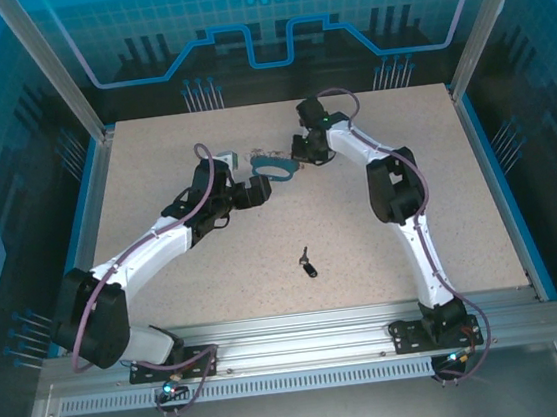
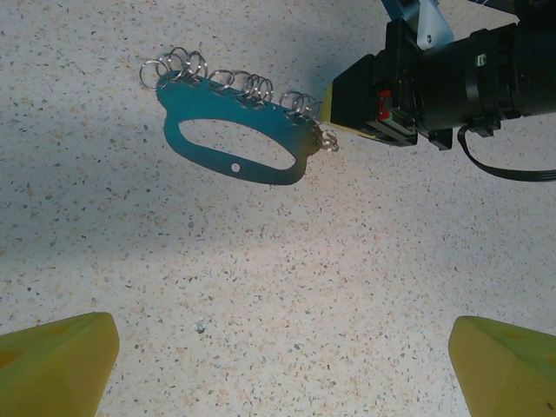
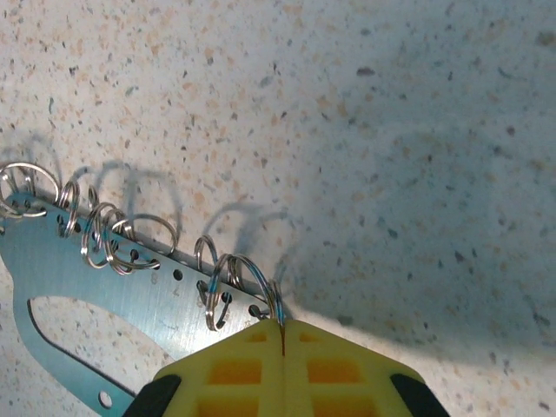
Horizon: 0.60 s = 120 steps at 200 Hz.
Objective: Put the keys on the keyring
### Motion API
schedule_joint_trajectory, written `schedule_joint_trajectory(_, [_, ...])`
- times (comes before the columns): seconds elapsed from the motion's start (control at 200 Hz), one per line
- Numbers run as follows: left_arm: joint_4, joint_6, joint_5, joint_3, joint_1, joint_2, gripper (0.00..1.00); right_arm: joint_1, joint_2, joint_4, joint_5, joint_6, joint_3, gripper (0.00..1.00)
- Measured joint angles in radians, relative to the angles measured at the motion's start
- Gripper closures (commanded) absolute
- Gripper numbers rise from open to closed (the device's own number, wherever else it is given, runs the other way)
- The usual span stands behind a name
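Speckled beige worktop [image 1: 453,148]: carries everything, bounded by blue side rails.

White-and-black left arm: reaches from the near left corner toward the middle of the far half. White-and-black right arm: bends up from the near right and folds back inward to the same spot.

Left end effector [image 1: 256,191] [image 2: 282,365]: stands wide open, yellow fingertips far apart at the bottom corners of its wrist view, grips nothing, hovers near the dark blue-grey flat oval metal keyring [image 1: 274,167] [image 2: 291,130] [image 3: 104,291] without touching it.

Right end effector [image 1: 304,150] [image 2: 334,109] [image 3: 283,347]: closed, yellow pads pressed together in a thin seam, pinching the right-hand end of the keyring at its ringed edge.

Keyring: sits in the far middle of the worktop, between the two end effectors, long side running left to right, ringed edge facing the far side.

Tiny key with a black head and short silvery blade [image 1: 308,262]: lies flat on the bare worktop near the centre, well apart from the keyring, on the side toward the arm bases, touched by nothing.

Small silvery split rings [image 2: 252,84] [image 3: 130,234]: threaded through holes along the keyring's far edge, standing up in a loose row, casting loop shadows on the worktop.
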Motion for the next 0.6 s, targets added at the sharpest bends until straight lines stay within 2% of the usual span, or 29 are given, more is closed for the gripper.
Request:
schedule_joint_trajectory(0.25, [0.002,-0.004,0.001,0.000,0.000,-0.004,0.01,0.018,-0.121,0.056,0.000,0.005,-0.204,1.00])
schedule_joint_trajectory(0.6, [0.005,-0.026,0.012,-0.002,0.000,-0.010,0.01,0.093,-0.316,0.171,-0.008,0.048,-0.527,1.00])
